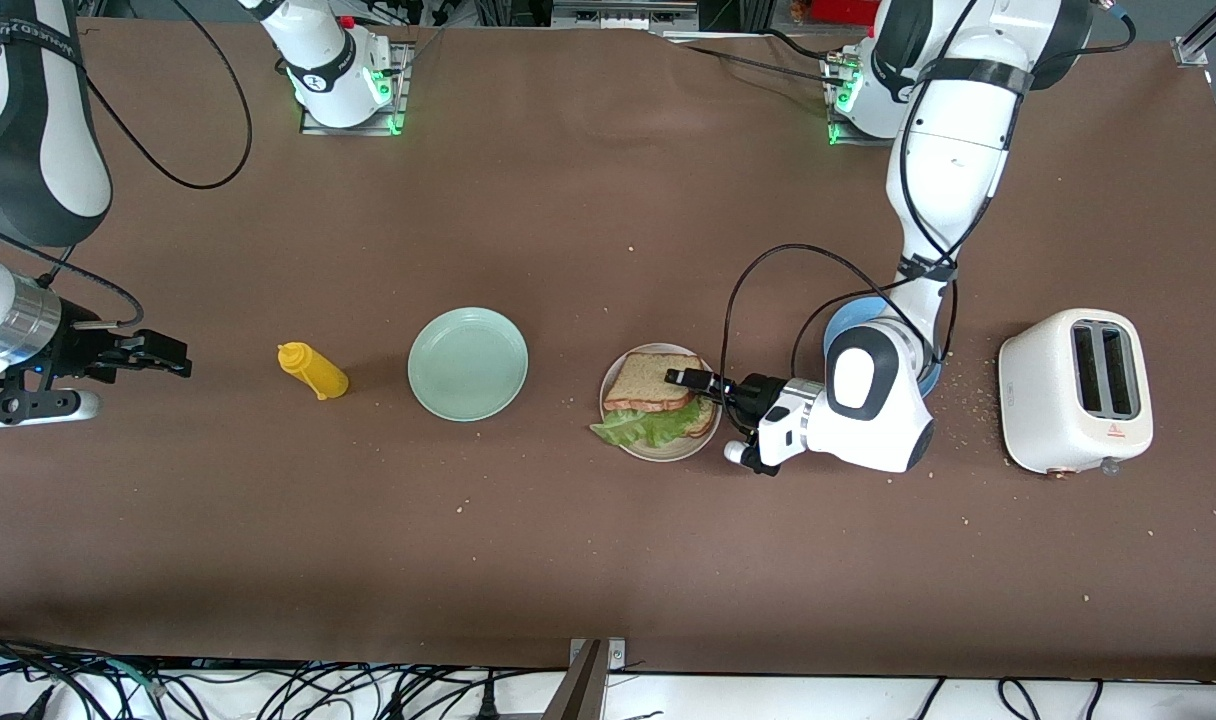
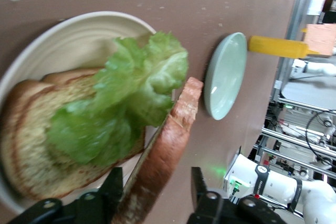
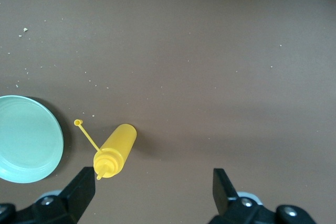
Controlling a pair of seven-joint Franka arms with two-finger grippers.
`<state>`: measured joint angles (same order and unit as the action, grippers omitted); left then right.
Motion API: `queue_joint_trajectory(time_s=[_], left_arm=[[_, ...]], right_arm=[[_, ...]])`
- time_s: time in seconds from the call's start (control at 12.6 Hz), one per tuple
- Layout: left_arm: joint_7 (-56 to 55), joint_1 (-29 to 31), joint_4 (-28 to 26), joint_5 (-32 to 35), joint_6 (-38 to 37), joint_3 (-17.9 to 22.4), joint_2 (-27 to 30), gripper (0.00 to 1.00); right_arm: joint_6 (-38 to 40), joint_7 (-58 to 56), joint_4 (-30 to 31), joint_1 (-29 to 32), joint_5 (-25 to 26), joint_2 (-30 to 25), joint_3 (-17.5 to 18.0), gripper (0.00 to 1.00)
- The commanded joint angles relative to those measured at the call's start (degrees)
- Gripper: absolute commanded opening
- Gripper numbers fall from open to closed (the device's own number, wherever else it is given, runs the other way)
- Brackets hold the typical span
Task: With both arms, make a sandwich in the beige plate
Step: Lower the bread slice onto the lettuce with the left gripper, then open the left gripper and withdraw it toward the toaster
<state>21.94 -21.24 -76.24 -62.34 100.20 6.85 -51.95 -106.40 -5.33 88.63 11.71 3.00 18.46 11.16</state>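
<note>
1. The left tool [image 1: 690, 381] sits right of centre in the front frame, over the beige plate [image 1: 658, 452], letting go of the top bread slice [image 1: 652, 380].
2. The left wrist frame shows that slice [image 2: 167, 156] tilted up on edge between the two fingers [image 2: 111, 186], its crust leaning over the lettuce [image 2: 123, 111].
3. The lettuce [image 1: 644, 427] lies on the bottom slice [image 2: 29, 145], sticking out past the plate's rim.
4. The right tool [image 1: 160, 355] waits at the left edge of the front frame, spread wide with nothing in it.
5. Beside the sandwich plate, toward the right arm's end of the tabletop [image 1: 568, 560], are a mint-green plate [image 1: 468, 363] and then a yellow squeeze bottle [image 1: 313, 370] standing upright.
6. A white toaster [image 1: 1076, 390] stands at centre right, with a blue plate [image 1: 844, 322] mostly hidden under the left arm.
</note>
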Motion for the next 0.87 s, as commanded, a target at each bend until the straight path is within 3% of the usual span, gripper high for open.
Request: queue_joint_trajectory(time_s=[0.0,0.4,0.79], left_arm=[[-5.24,0.15,0.39,3.79,-0.18,2.10,1.76,1.00],[-12.87,0.32,0.39,11.16,-0.44,7.73,5.53,1.00],[-14.74,0.76,-0.57,29.68,-3.14,14.49,12.12,1.00]], right_arm=[[-0.48,1.63,0.58,1.12,0.52,-0.79,1.23,0.99],[-0.12,1.64,0.58,1.04,0.61,-0.79,1.32,0.99],[0.31,1.72,0.67,0.95,0.43,-0.79,1.41,0.99]])
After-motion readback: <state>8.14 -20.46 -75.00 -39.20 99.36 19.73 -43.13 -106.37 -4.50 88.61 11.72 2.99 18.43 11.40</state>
